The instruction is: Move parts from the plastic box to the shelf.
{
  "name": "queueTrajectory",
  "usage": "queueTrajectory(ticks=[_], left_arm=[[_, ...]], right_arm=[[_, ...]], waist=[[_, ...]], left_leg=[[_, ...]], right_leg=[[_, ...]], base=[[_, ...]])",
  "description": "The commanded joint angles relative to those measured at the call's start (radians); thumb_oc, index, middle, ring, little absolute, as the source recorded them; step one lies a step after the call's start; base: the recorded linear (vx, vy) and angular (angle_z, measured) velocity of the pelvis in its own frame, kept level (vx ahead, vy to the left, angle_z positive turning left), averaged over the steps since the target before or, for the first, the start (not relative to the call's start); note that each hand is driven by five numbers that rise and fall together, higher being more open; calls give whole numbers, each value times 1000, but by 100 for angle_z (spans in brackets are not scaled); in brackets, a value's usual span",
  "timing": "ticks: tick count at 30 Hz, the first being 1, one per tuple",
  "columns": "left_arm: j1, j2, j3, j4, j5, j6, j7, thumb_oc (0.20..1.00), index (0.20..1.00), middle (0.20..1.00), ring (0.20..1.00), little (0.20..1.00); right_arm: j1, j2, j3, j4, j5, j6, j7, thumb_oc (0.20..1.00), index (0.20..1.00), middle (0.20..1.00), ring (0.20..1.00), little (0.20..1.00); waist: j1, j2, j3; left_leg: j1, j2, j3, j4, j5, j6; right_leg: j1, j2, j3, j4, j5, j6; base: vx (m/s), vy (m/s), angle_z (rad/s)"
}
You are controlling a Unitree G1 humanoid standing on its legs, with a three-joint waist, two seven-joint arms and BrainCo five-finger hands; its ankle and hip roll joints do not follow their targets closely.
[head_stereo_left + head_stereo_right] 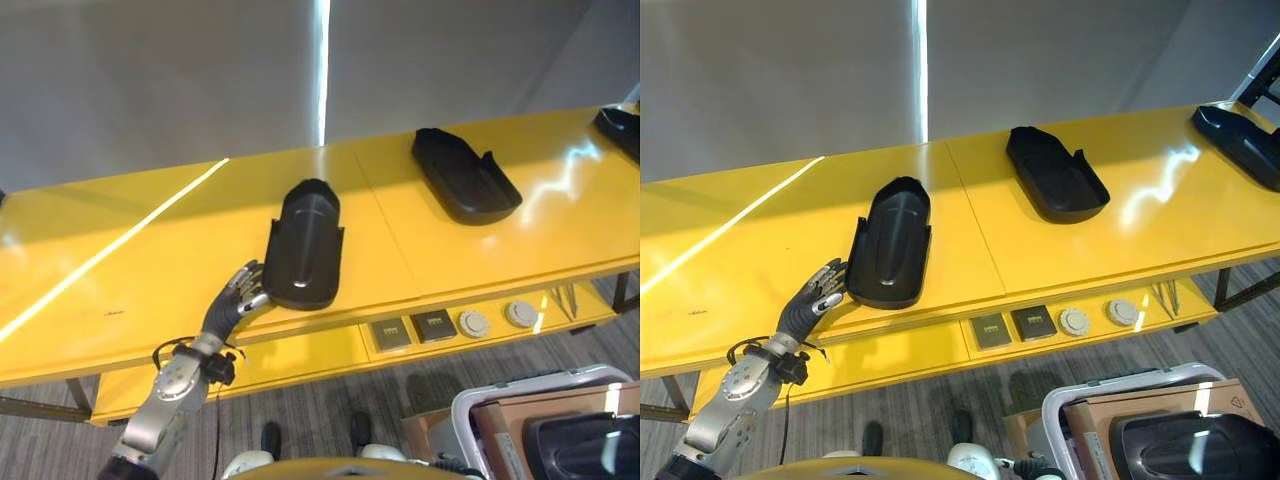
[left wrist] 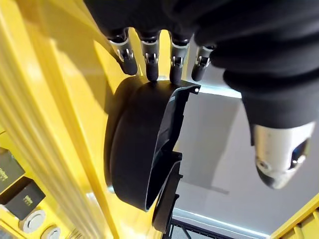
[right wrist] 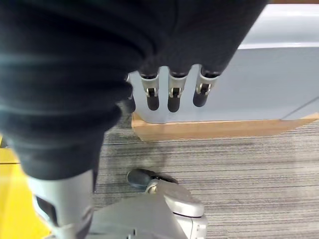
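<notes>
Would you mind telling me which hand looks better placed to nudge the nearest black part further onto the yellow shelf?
Left, probably. The left hand has straight fingers touching the near end of the black part on the yellow shelf. The right hand hangs over grey carpet, away from the shelf.

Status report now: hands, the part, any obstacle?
Left hand open, fingertips at black part on yellow shelf. Right hand open, holding nothing. No obstacle.

The worktop (image 1: 150, 250) is glossy yellow, smooth and reflective. The black part (image 1: 305, 245) looks like matt moulded plastic. The floor (image 3: 239, 169) is grey ribbed carpet.
</notes>
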Motion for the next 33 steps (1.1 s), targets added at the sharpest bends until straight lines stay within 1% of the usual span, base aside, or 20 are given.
queueTrajectory(ticks=[1, 7, 10, 13, 14, 15, 16, 17, 20, 21, 22, 23, 24, 25, 26, 27, 29, 31, 32, 33], left_arm=[[-54, 7, -10, -70, -34, -27, -23, 1000, 1000, 1000, 1000, 1000], [-63, 1, -14, -71, -24, -30, -20, 1000, 1000, 1000, 1000, 1000], [-57, 5, 15, -77, 33, -43, 2, 1000, 1000, 1000, 1000, 1000], [-40, 12, 70, -122, 84, -77, 38, 1000, 1000, 1000, 1000, 1000], [-33, 15, 92, -146, 94, -95, 54, 1000, 1000, 1000, 1000, 1000], [-12, 21, 129, -202, 89, -127, 63, 1000, 1000, 1000, 1000, 1000], [0, 29, 148, -230, 83, -138, 61, 514, 514, 514, 514, 514], [2, 30, 150, -232, 82, -137, 61, 200, 200, 200, 200, 200], [38, 101, 212, -315, 57, -182, 26, 200, 200, 200, 200, 200], [47, 127, 254, -351, -61, -197, -25, 200, 200, 200, 200, 200], [49, 127, 256, -352, -63, -196, -26, 200, 200, 200, 200, 200], [42, 101, 260, -340, -147, -190, -46, 200, 200, 200, 200, 200], [42, 101, 261, -340, -148, -190, -48, 200, 200, 200, 200, 200], [34, 84, 230, -319, -193, -181, -90, 200, 200, 200, 200, 200], [34, 103, 212, -322, -204, -174, -128, 200, 200, 200, 200, 200], [36, 128, 207, -337, -212, -173, -148, 200, 200, 200, 200, 200], [41, 189, 185, -359, -275, -144, -209, 200, 200, 200, 200, 200], [46, 265, 132, -346, -334, -106, -261, 200, 200, 200, 200, 200], [48, 287, 114, -338, -350, -94, -272, 200, 200, 200, 200, 200], [48, 288, 114, -337, -350, -94, -273, 200, 200, 200, 200, 200]], right_arm=[[-43, 81, 42, 27, 6, -6, 35, 1000, 1000, 1000, 1000, 1000], [-40, 83, 41, 31, 7, -6, 34, 1000, 1000, 1000, 1000, 1000], [-38, 85, 40, 27, 7, -8, 29, 1000, 1000, 1000, 1000, 1000], [-33, 89, 32, 24, 14, -14, 23, 1000, 1000, 1000, 1000, 1000], [-32, 91, 31, 22, 16, -18, 18, 1000, 1000, 1000, 1000, 1000], [-31, 92, 25, 13, 30, -27, 11, 1000, 1000, 1000, 1000, 1000], [-28, 91, 23, 9, 33, -31, 11, 1000, 1000, 1000, 1000, 1000], [-27, 92, 24, 9, 33, -31, 11, 1000, 1000, 1000, 1000, 1000], [-21, 87, 26, 0, 33, -36, 15, 1000, 1000, 1000, 1000, 1000], [-17, 75, 37, -8, 14, -34, 29, 1000, 1000, 1000, 1000, 1000], [-17, 75, 38, -8, 14, -34, 29, 1000, 1000, 1000, 1000, 1000], [-15, 77, 48, -8, 1, -32, 36, 1000, 1000, 1000, 1000, 1000], [-15, 76, 48, -9, 1, -32, 36, 1000, 1000, 1000, 1000, 1000], [-17, 75, 55, -17, -11, -33, 47, 1000, 1000, 1000, 1000, 1000], [-17, 70, 52, -22, -13, -34, 51, 1000, 1000, 1000, 1000, 1000], [-18, 65, 47, -26, -13, -37, 55, 1000, 1000, 1000, 1000, 1000], [-21, 60, 52, -33, -23, -40, 68, 1000, 1000, 1000, 1000, 1000], [-33, 64, 68, -22, -36, -42, 86, 1000, 1000, 1000, 1000, 1000], [-36, 64, 73, -21, -40, -42, 88, 1000, 1000, 1000, 1000, 1000], [-36, 65, 73, -21, -40, -43, 88, 1000, 1000, 1000, 1000, 1000]], waist=[[-9, -49, -1], [-10, -50, -1], [-6, -52, -1], [-1, -55, 0], [2, -56, 1], [8, -59, 6], [10, -59, 7], [9, -60, 6], [16, -61, 8], [20, -62, 6], [20, -62, 6], [20, -64, 4], [20, -64, 4], [19, -66, 1], [19, -66, 1], [18, -65, 0], [15, -63, -1], [11, -61, -5], [10, -60, -6], [10, -61, -6]], left_leg=[[-17, 28, -20, -2, -54, -9], [-13, 29, -19, -2, -55, -9], [-13, 29, -18, -2, -57, -9], [-16, 29, -20, -2, -56, -9], [-17, 30, -22, -2, -55, -9], [-20, 30, -25, -2, -53, -11], [-21, 30, -26, -2, -53, -12], [-21, 30, -27, -2, -53, -12], [-20, 30, -31, -2, -52, -15], [-17, 31, -32, -2, -51, -18], [-16, 32, -32, -2, -51, -18], [-15, 32, -33, -2, -51, -19], [-15, 32, -33, -2, -51, -19], [-12, 32, -35, -2, -51, -20], [-11, 31, -35, -2, -51, -20], [-10, 32, -36, -2, -52, -20], [-7, 32, -35, -2, -52, -21], [-4, 33, -31, -2, -53, -22], [-4, 34, -29, -2, -53, -22], [-4, 34, -28, -2, -53, -22]], right_leg=[[62, -91, -1, 2, -87, 80], [64, -90, 1, 2, -88, 80], [65, -90, 0, 2, -89, 80], [65, -90, -2, 2, -90, 80], [65, -90, -3, 2, -90, 80], [65, -89, -4, 2, -91, 79], [65, -89, -6, 2, -91, 78], [66, -89, -6, 2, -91, 78], [69, -89, -7, 3, -94, 78], [71, -88, -6, 4, -94, 78], [71, -88, -6, 4, -94, 78], [73, -88, -7, 5, -95, 77], [73, -88, -7, 5, -95, 77], [76, -87, -11, 7, -96, 76], [77, -87, -12, 9, -96, 77], [77, -88, -13, 10, -96, 77], [77, -88, -12, 12, -94, 78], [76, -88, -9, 12, -92, 80], [75, -88, -8, 13, -91, 80], [75, -88, -7, 13, -91, 80]], base=[[0, 0, 0], [0, 0, 0], [0, 0, 0], [0, 0, 0], [0, 0, 0], [0, 0, 0], [0, 0, 0], [0, 0, 0], [0, 0, 0], [0, 0, 0], [0, 0, 0], [0, 0, 0], [-1, -1, 4], [-2, -3, 5], [-2, -3, 6], [-4, 3, 4], [0, 0, 0], [0, 0, 0], [0, 0, 0], [0, 0, 0]])
